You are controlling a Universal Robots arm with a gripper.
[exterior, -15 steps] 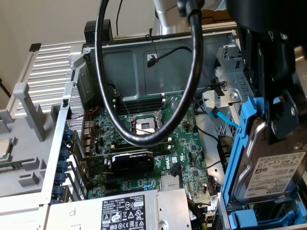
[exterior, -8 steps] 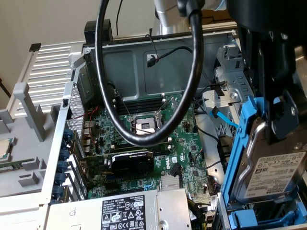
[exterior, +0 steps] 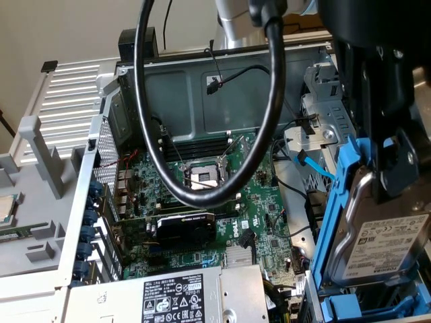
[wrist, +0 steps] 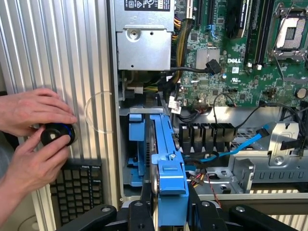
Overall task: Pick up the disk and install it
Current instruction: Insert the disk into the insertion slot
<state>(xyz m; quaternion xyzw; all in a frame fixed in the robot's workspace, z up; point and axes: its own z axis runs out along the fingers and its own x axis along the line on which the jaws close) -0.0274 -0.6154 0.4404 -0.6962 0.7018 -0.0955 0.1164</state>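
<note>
Disk (exterior: pixel 385 245): lifted and held by the gripper (wrist: pixel 171 209), whose jaws are closed part-way on it, one finger on each side. It stands on edge, tilted, with its blue rails over the drive bay (wrist: pixel 136 144) at the corner of the computer case (exterior: pixel 202 87). Pick-up is judged complete. Installation is not: the disk is above the bay and not yet seated between the bay's blue guides.

Surroundings, largest first:

- Ribbed metal bench (wrist: pixel 57 48), beside the case.
- Motherboard (exterior: pixel 256 202), on the floor of the case, with its processor socket (exterior: pixel 202 176) open and bare.
- Power supply (exterior: pixel 202 296), next to the bay.
- Black cable loop (exterior: pixel 269 101), hanging from the arm across the exterior view, in front of the motherboard.
- A person's two hands (wrist: pixel 33 113), on the bench, holding a round black knob (wrist: pixel 57 134), with a keyboard (wrist: pixel 77 187) just beside them. Both are well apart from the disk.
- Blue data cable (wrist: pixel 240 144), running just beside the bay with a bundle of loose wires. These are judged the likeliest obstruction in the disk's path.
- Processor chip (exterior: pixel 5 217), outside the case at the exterior view's left.
</note>
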